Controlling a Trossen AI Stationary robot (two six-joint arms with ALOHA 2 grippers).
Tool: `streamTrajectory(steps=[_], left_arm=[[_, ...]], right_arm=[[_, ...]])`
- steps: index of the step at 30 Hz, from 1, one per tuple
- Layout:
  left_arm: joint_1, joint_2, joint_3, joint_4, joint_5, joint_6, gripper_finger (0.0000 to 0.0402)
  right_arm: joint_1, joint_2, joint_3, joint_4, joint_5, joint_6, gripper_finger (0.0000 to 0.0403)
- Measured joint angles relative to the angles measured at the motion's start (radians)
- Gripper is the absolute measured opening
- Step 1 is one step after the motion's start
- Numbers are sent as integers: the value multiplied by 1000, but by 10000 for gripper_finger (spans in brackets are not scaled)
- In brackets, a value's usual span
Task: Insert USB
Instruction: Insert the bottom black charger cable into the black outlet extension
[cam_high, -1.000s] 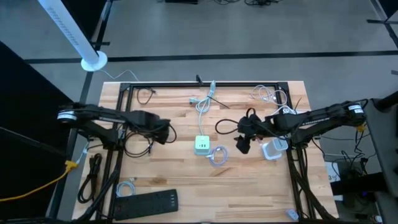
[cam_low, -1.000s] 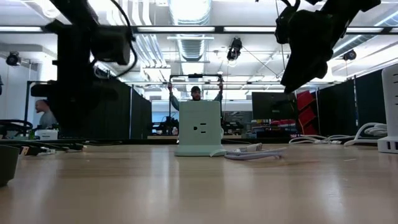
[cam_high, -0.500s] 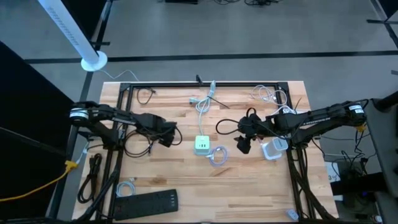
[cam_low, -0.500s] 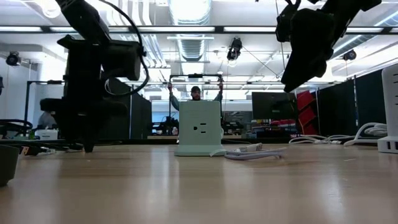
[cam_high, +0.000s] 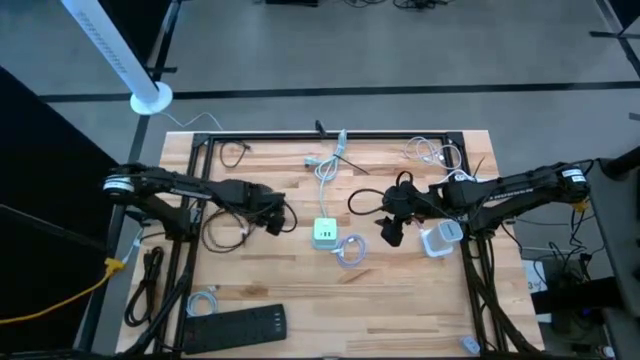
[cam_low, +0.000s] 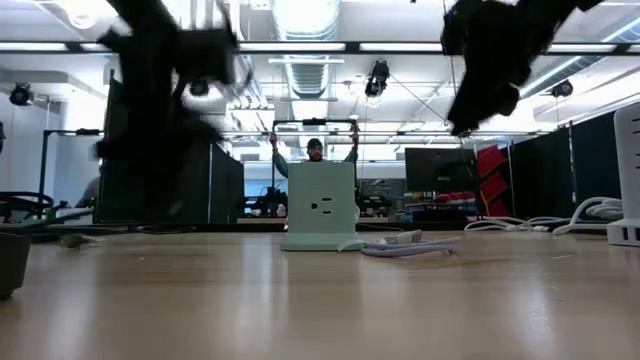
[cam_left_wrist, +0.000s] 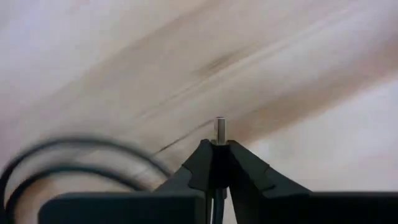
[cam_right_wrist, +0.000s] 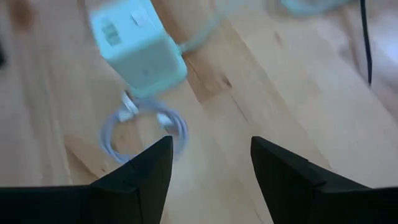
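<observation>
A pale green charger cube (cam_high: 324, 233) stands mid-table, its USB ports up (cam_right_wrist: 137, 46). A white coiled cable (cam_high: 350, 250) lies beside it. My left gripper (cam_high: 273, 222) hangs left of the cube, shut on a black cable's USB plug (cam_left_wrist: 219, 127). The cable's loop (cam_high: 225, 232) lies on the wood to its left. My right gripper (cam_high: 390, 232) hovers open to the right of the cube, with nothing between its fingers (cam_right_wrist: 211, 162). My left gripper pinches the USB plug between its two fingertips, and the plug's metal tip (cam_left_wrist: 219, 126) sticks out beyond them. The fingers come from above and point steeply down. The plug points down along the fingers, above the wood. Its cable trails back to the loop on the table.
A black power strip (cam_high: 235, 325) lies at the near left, with a small white cable (cam_high: 203, 300) beside it. More white cables (cam_high: 435, 153) and a white adapter (cam_high: 440, 238) lie at the right. A black frame (cam_high: 330, 137) borders the tabletop.
My left gripper has moved toward the charger cube. It has stayed at about the same height above the tabletop, showing blurred in the low view. The black cable's loop has shifted slightly after it. My right gripper has stayed in place.
</observation>
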Motion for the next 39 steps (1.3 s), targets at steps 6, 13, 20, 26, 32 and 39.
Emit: streamTrajectory(steps=[6, 13, 20, 26, 32, 39], left_arm=[[-47, -75, 175, 319, -240, 275, 21], [-42, -116, 281, 639, -327, 435, 21], [-74, -124, 327, 993, -173, 717, 21], [-101, -105, 327, 1276, 152, 1060, 21], [-114, -93, 335, 1295, 149, 1355, 21], [-114, -93, 346, 1292, 146, 1324, 21]], right_arm=[[0, 3, 124, 96, 30, -179, 202], [0, 2, 233, 311, 96, -309, 200], [0, 2, 265, 485, 86, -423, 199], [0, 22, 262, 704, -33, -486, 199], [0, 63, 292, 748, -124, -566, 199], [0, 135, 361, 748, -74, -588, 199]])
